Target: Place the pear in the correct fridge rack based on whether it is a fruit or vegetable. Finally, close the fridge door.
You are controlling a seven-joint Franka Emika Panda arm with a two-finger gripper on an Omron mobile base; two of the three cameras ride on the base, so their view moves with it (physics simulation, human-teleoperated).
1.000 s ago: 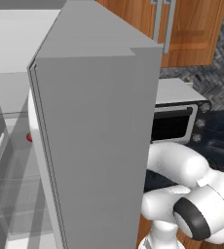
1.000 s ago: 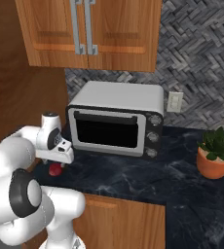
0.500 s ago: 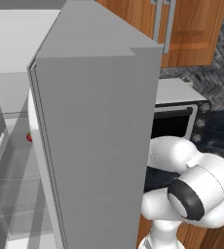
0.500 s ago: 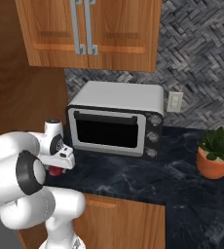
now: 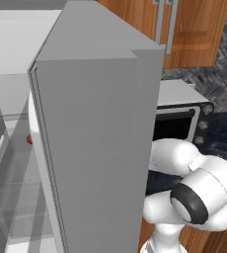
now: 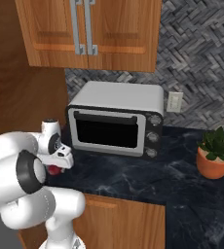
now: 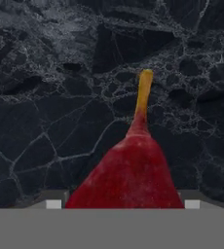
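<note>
Two small tips of the jaws are flanking the pear point(image 7: 128, 170) at its broad base, and they look to be closed onto it, pressing on each side; you are gripping a pear that shows red here, with an orange-yellow stem pointing away from the hand. Below it the dark marbled surface point(image 7: 46, 97) is lying just beyond; in the right base view the pear point(image 6: 55, 169) is hanging under the hand, near the front edge of the surface point(image 6: 133, 185) and left of the toaster oven point(image 6: 116, 121).

You are carrying fruit, so, as I judge it, you are wanting a firm, steady squeeze on the wide part, since the neck tapers and could slide out; lift clear before you are swinging left round the fridge door point(image 5: 95, 148), which is standing open edge-on between the arm and the fridge.

Inside, clear shelves and bins point(image 5: 9, 207) are showing faintly, with a small red thing point(image 5: 29, 140) near the door's edge; I cannot tell which shelf is the fridge rack. The toaster oven is sitting shut, its contents hidden; the orange pot point(image 6: 214, 166) is holding a green plant.
</note>
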